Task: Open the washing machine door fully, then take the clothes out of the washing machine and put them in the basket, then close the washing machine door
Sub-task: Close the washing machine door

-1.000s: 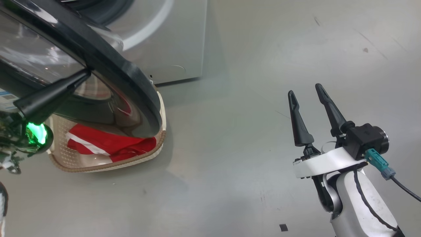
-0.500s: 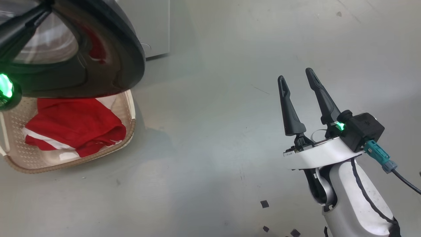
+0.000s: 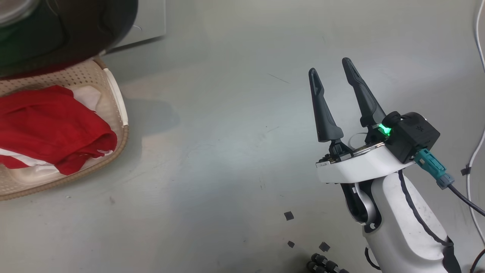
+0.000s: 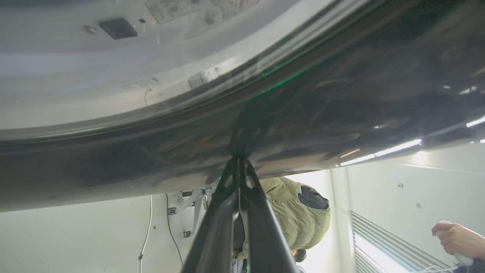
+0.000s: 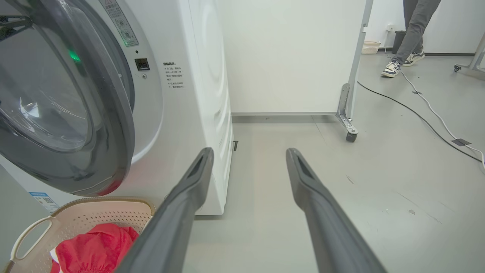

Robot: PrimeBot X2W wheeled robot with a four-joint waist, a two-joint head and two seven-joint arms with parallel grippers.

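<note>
The washing machine door (image 5: 122,121) stands ajar, swung out at an angle from the front of the washing machine (image 5: 197,94); in the right wrist view its free edge lies toward the latch slot on the white front panel, with a gap between them that has yet to be shut. Its lower black rim overhangs the far end of the basket (image 3: 75,77), which sits on the floor (image 3: 227,151) just before the machine; the clothes (image 3: 49,125), a red garment with white trim, lie heaped inside it, so by my reading only the closing is left.

The left gripper (image 4: 239,163) is the arm at the door; its two fingers are pressed together with nothing between them, and the tips meet their own reflection on the glossy black outer face of the rim, touching it or very nearly so. The fingers' long axis points through the door toward the white machine front beyond; a push along that line should, I judge, carry the door home.

The right gripper (image 3: 329,66) hovers over bare floor well to the right of the basket and well apart from the door; its fingers are spread wide and hold nothing.
</note>
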